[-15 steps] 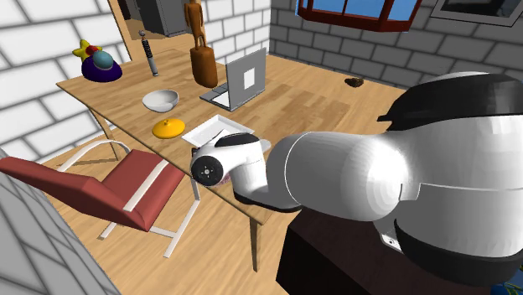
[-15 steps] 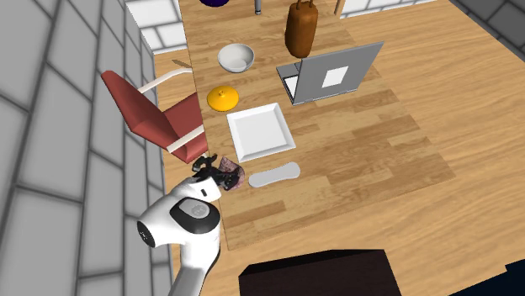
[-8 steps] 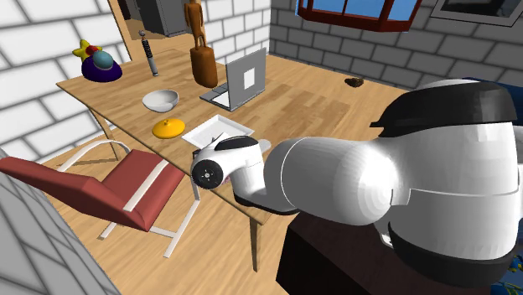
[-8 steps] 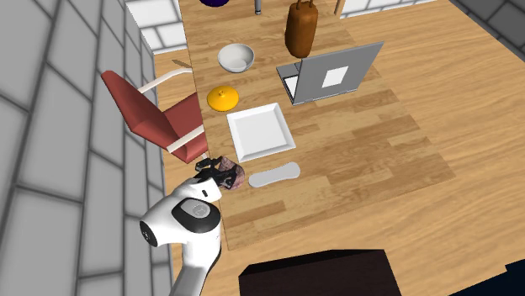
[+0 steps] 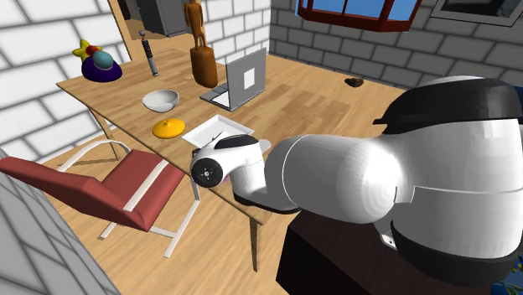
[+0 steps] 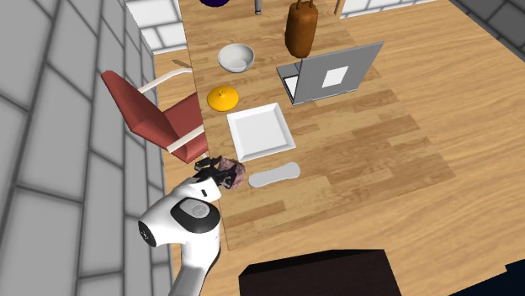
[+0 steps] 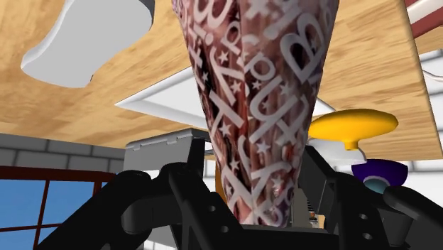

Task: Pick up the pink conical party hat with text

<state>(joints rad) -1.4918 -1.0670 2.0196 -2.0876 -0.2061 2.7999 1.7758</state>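
White rounded arm [image 5: 352, 180], dark joints [image 5: 453, 88], all-black tool [image 7: 252, 177].

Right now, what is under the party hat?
Wooden table top shows beneath the pink party hat. The gripper clasping the hat covers the spot where they would meet, so contact cannot be seen.

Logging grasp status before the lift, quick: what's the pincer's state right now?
Pincer: closed on the pink party hat, one black finger against each side of the cone.
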